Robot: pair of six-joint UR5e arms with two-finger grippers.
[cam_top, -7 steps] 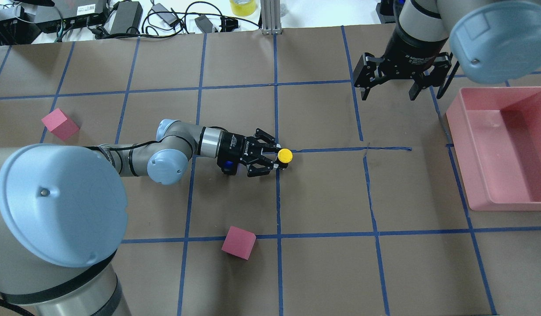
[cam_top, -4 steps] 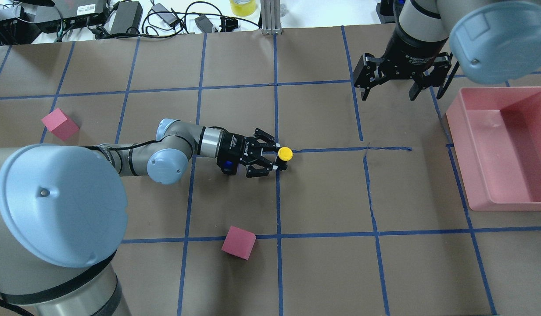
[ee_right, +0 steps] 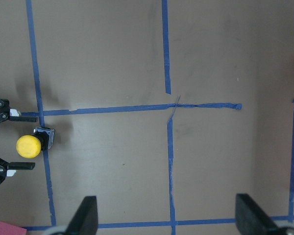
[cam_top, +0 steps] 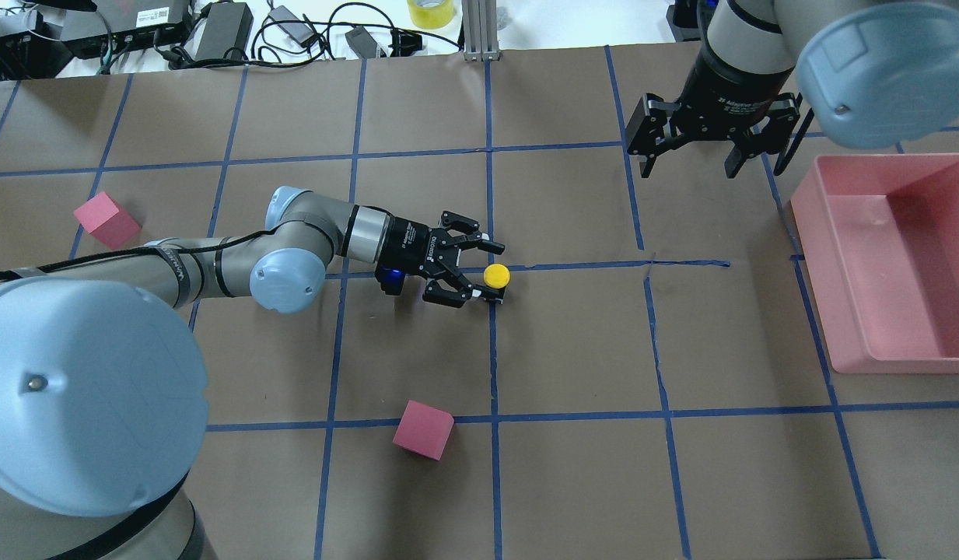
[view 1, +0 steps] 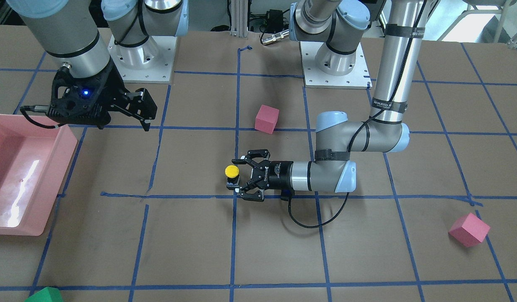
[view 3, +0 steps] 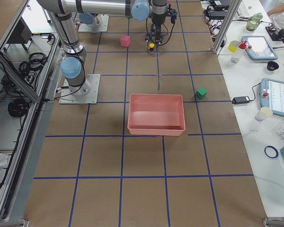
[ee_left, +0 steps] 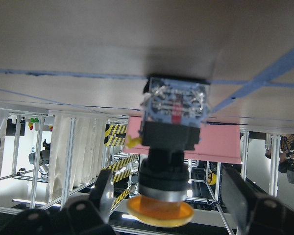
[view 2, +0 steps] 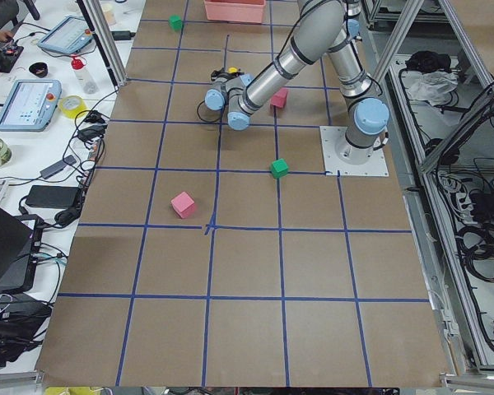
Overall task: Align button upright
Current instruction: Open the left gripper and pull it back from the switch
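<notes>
The button [cam_top: 496, 276], with a yellow cap, a black body and a grey base, stands upright on the brown table at a blue tape crossing. It also shows in the front view [view 1: 232, 173] and the right wrist view [ee_right: 29, 146]. In the left wrist view the button [ee_left: 171, 147] has its base on the table. My left gripper [cam_top: 488, 272] lies low and level, open, with one finger on each side of the button and gaps showing between them. My right gripper [cam_top: 685, 165] hangs open and empty over the far right of the table.
Two pink cubes [cam_top: 106, 219] [cam_top: 423, 429] lie on my left half. A pink bin [cam_top: 845, 311] stands at the right edge. A green cube [view 1: 44, 295] sits at the far side. Cables and electronics [cam_top: 222, 31] line the far edge.
My left gripper was shut on the button and has opened. The button now stands on its own, a little lower. The left arm has swung and the gripper has turned slightly.
</notes>
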